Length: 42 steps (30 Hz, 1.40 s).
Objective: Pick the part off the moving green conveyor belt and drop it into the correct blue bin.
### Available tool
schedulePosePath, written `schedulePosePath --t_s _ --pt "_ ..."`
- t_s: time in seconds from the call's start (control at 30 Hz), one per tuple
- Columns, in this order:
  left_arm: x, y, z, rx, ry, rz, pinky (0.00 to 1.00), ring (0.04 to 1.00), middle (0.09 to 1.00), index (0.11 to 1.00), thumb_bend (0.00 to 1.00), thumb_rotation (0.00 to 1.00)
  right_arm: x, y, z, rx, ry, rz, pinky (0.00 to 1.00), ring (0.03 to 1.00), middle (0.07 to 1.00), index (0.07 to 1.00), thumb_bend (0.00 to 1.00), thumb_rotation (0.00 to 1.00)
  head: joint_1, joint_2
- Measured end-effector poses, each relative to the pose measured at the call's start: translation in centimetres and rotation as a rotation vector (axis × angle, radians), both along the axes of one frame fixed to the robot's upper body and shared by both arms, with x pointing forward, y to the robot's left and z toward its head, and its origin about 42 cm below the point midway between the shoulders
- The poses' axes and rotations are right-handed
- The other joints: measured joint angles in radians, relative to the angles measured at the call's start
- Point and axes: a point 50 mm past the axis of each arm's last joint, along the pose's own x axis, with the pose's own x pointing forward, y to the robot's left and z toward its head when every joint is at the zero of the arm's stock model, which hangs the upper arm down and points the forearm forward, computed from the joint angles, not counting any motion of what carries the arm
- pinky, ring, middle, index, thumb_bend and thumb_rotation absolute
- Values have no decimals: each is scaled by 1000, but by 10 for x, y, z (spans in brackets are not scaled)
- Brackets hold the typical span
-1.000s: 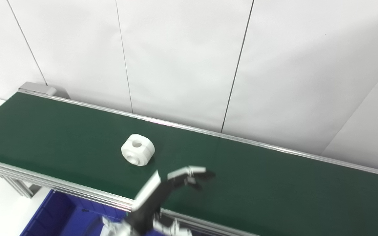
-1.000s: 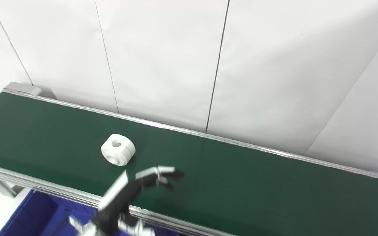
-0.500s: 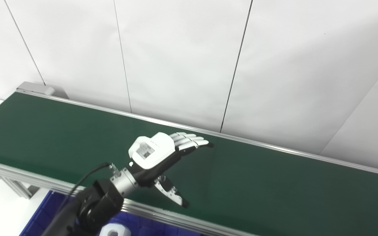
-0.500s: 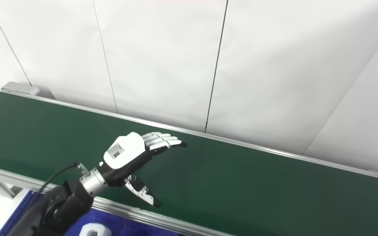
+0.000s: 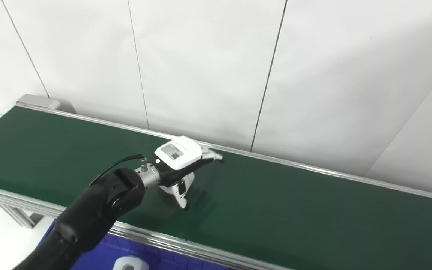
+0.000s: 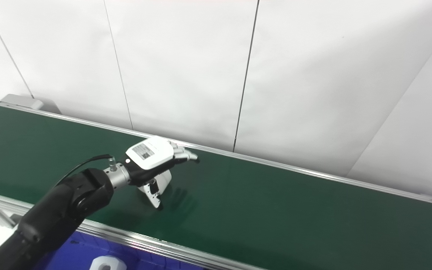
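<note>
A white ring-shaped part (image 5: 189,179) lies on the green conveyor belt (image 5: 313,210), mostly hidden under my left hand (image 5: 180,159). The hand reaches in from the lower left and hovers over the part, palm down. Its fingers (image 5: 210,154) stretch out toward the belt's far rail and its thumb (image 5: 180,194) points down on the part's near side. The fingers are not closed around the part (image 6: 165,176). My right hand is not in view.
A blue bin (image 5: 99,255) sits below the belt's near rail at the bottom left, with a white part (image 5: 128,263) in it. The belt's silver near rail (image 5: 186,247) runs in front. A white panelled wall stands behind the belt.
My left hand has moved in from the near rail, reached across the belt and come down over the white part. The part has travelled to the right along the belt.
</note>
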Motion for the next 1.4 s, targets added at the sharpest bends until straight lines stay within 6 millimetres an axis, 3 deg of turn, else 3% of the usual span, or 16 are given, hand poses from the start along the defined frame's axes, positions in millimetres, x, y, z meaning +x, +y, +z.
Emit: schedulePosePath --t_s 0.3,0.47,0.7,0.77,0.83,0.87,0.9,1.0,1.4 --pt "20 2 -4 79 73 23 845 854 849 844 1000 159 -1 0 0 1 0 0 869 901 950 973 955 982 0 9" --pt "20 1 -13 123 139 41 824 841 838 831 1000 151 -1 0 0 1 1 1 860 899 950 976 959 987 0 12" --pt "23 -2 -22 112 106 57 766 796 799 785 992 122 -2 1 1 4 0 1 842 892 949 975 957 987 -6 20" --pt "24 -5 -25 92 103 69 649 714 740 717 964 84 -2 2 1 4 0 0 839 890 948 975 962 991 -8 24" --pt "25 -10 -28 54 107 79 471 543 646 629 898 35 -2 2 1 6 1 0 837 890 949 976 958 990 -8 26" --pt "26 -12 -30 39 106 82 371 436 517 558 676 14 -3 2 1 6 1 -1 834 887 947 976 955 992 -9 26" --pt "27 -12 -31 21 106 84 327 389 469 533 601 7 -2 3 2 7 0 0 832 887 946 975 954 993 -9 28" --pt "29 -14 -35 -5 109 84 306 366 436 510 533 0 -1 4 4 12 -10 0 827 885 948 975 945 990 -9 28" --pt "27 -26 -38 -61 113 65 369 431 461 503 523 0 -1 5 4 15 -10 0 837 883 950 970 957 981 -11 31"
